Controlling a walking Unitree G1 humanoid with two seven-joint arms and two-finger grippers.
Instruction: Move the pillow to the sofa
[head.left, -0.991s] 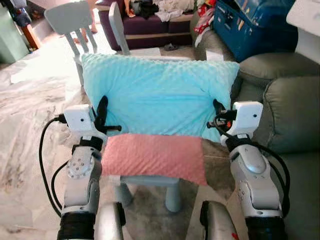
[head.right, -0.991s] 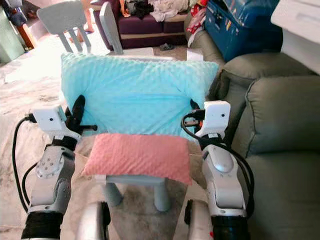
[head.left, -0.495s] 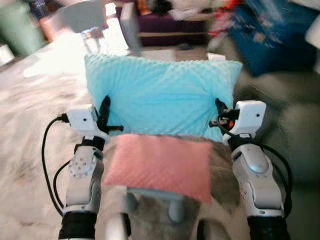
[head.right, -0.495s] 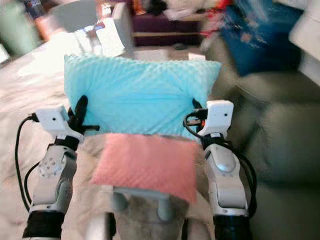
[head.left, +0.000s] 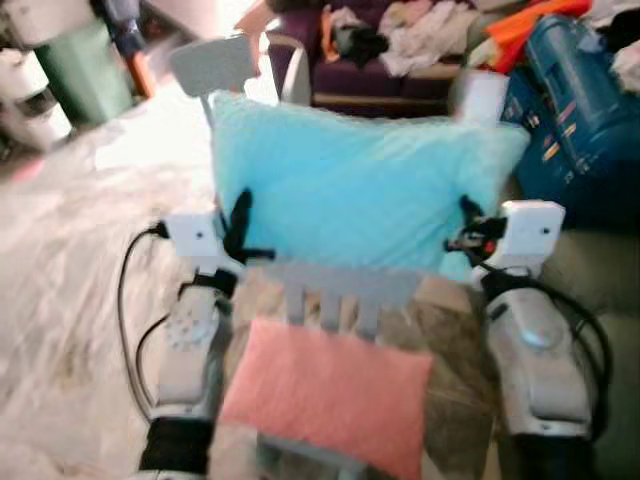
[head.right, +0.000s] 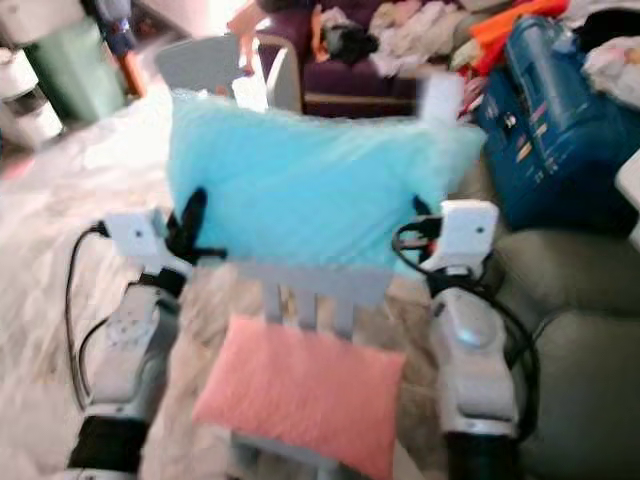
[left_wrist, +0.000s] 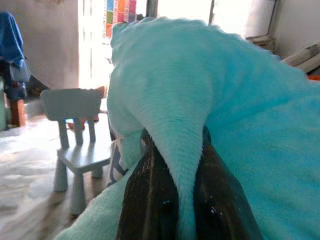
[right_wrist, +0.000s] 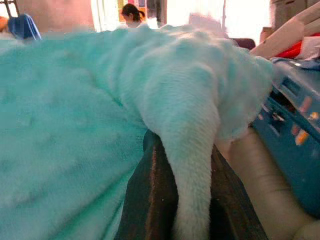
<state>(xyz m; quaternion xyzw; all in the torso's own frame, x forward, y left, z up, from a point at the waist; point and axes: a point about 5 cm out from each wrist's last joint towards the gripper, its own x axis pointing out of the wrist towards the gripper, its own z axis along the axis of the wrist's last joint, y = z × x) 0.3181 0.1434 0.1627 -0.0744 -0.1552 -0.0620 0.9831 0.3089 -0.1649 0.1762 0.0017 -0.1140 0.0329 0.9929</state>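
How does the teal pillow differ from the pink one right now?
The teal pillow is larger and held up, pinched at its sides by the left gripper and right gripper; the pink pillow is smaller and lies on the grey chair. Both look dimpled.

A second ago the large turquoise dimpled fleece pillow (head.left: 360, 185) stood against the pink dimpled cushion (head.left: 330, 400) on the small grey plastic chair (head.left: 330, 290); now it has been lifted clear, and the chair's slatted backrest shows below its lower edge. The left gripper (head.left: 238, 222) and right gripper (head.left: 468, 222) have risen with it. The camera has also swung, bringing a blue hard-shell suitcase (head.left: 580, 110) and a cluttered purple sofa (head.left: 400, 50) further into sight.
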